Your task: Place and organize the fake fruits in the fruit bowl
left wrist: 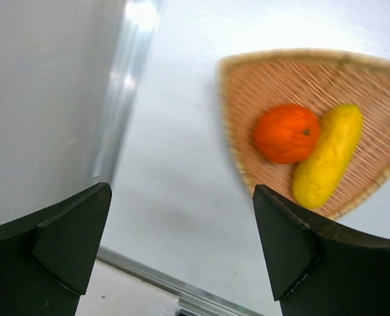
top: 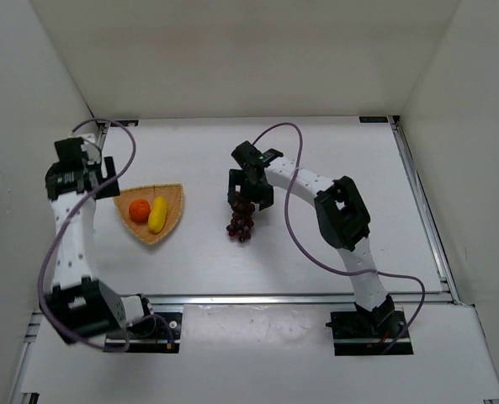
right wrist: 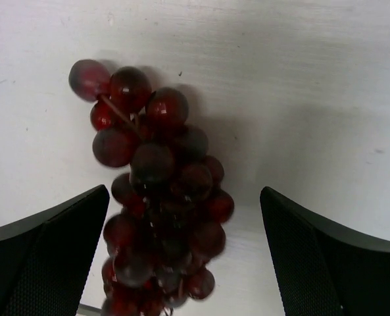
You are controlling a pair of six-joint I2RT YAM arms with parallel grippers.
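Grapes (right wrist: 158, 197) are seen on the table (top: 333, 151) directly beneath the right gripper (top: 247, 195), between its wide-spread fingers, by which nothing is grasped. Orange (top: 139, 209) and banana (top: 158, 214) are laid in the bowl (top: 172, 195), well to its left.

Dark red grapes (right wrist: 156, 197) on white table (right wrist: 313, 99), between wide-apart gripper (right wrist: 185, 263) fingers (untouched).

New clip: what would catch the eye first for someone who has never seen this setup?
The dark red bunch of grapes stands out on the white table near the centre, with the right hand open just above it. Next come the orange and the yellow banana, touching side by side in the woven basket on the left.
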